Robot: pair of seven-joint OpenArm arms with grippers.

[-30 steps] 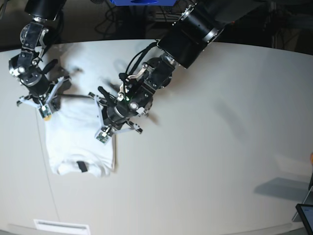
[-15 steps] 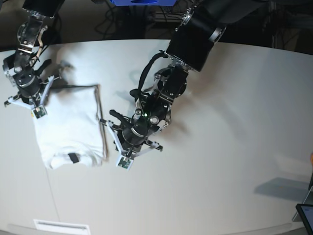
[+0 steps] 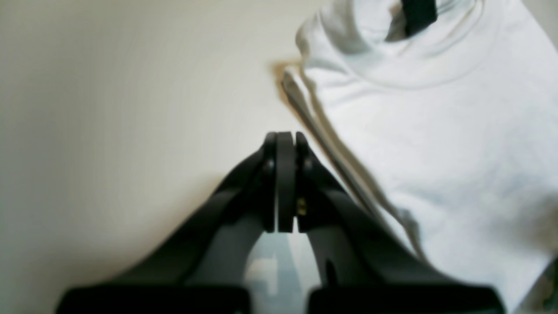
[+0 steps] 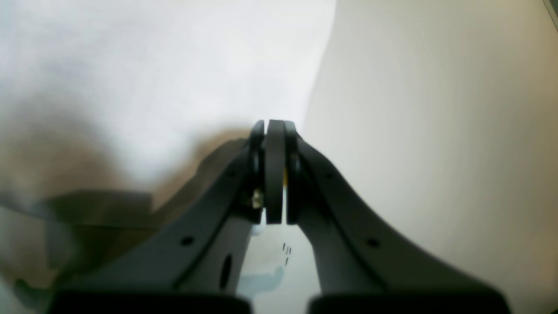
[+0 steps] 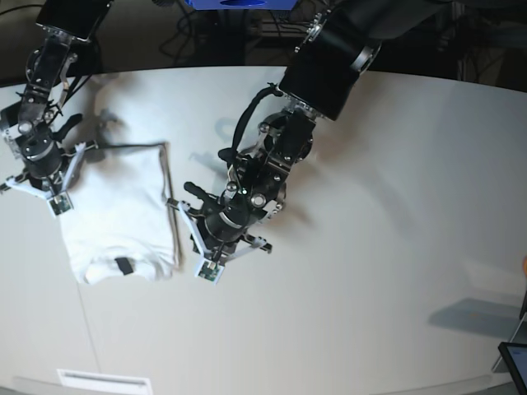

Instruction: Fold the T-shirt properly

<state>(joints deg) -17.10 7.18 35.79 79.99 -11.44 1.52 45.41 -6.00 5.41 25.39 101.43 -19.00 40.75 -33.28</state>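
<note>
Lying folded on the left part of a pale desk (image 5: 395, 271), the T-shirt (image 5: 119, 214) sits between two empty, fully closed claws.

The desk is a smooth off-white sheet with a curved far edge; beyond that edge the room is dark, with black cables and a blue block (image 5: 239, 3) at the top of the base view. The T-shirt is a plain white rectangle here, its collar and small black neck tag (image 5: 124, 265) at the near end, layered edges along its right side. The left claw (image 5: 207, 262) hangs just right of the shirt with jaws pressed together on nothing; the right claw (image 5: 45, 191) sits at the shirt's left edge, likewise clamped on nothing. A white label strip (image 5: 103, 381) lies near the desk's near-left edge, and a dark screen corner (image 5: 515, 362) shows at the near right.
</note>
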